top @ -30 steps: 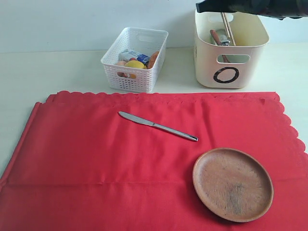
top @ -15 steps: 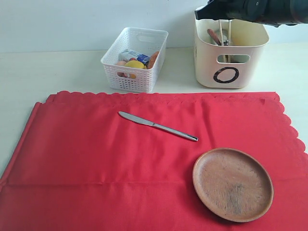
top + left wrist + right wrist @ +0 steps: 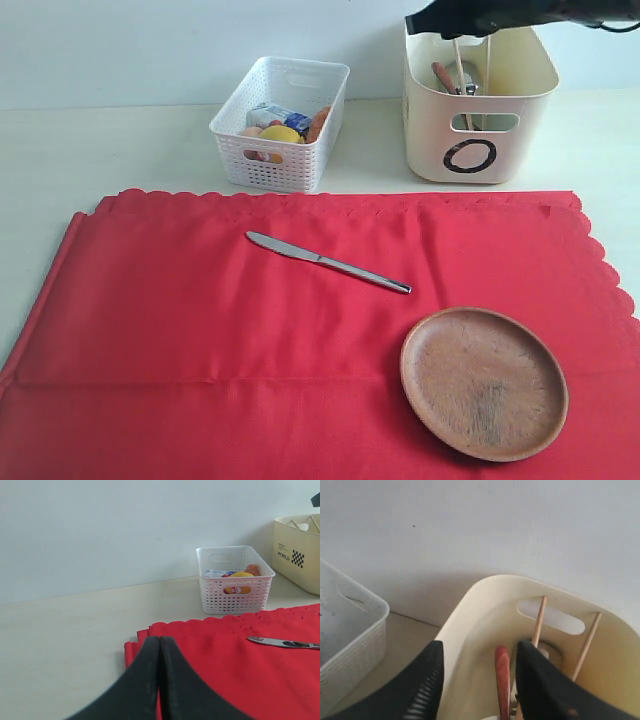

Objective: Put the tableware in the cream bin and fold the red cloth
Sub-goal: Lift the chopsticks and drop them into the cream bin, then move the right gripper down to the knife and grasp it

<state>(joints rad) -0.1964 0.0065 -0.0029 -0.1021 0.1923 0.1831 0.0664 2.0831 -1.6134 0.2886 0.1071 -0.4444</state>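
Chopsticks (image 3: 538, 620) + spoon (image 3: 502, 675) in cream bin (image 3: 522, 140), upper right. Knife (image 3: 328, 262), plate (image 3: 484, 382) left on red cloth (image 3: 200, 330), not folded. R end effector (image 3: 480, 650) released above bin; L end effector (image 3: 159, 680) clenched.

Red cloth (image 3: 200, 340) spread flat on worktop (image 3: 120, 150), scalloped edges, not folded. Metal knife (image 3: 328, 262) lies diagonal on cloth, near middle. Round wooden plate (image 3: 484, 382) on cloth, apart from knife. Cream bin (image 3: 520, 140) upright behind cloth, black ring mark on wall; chopsticks (image 3: 457, 70) and dark spoon (image 3: 439, 73) lean inside.
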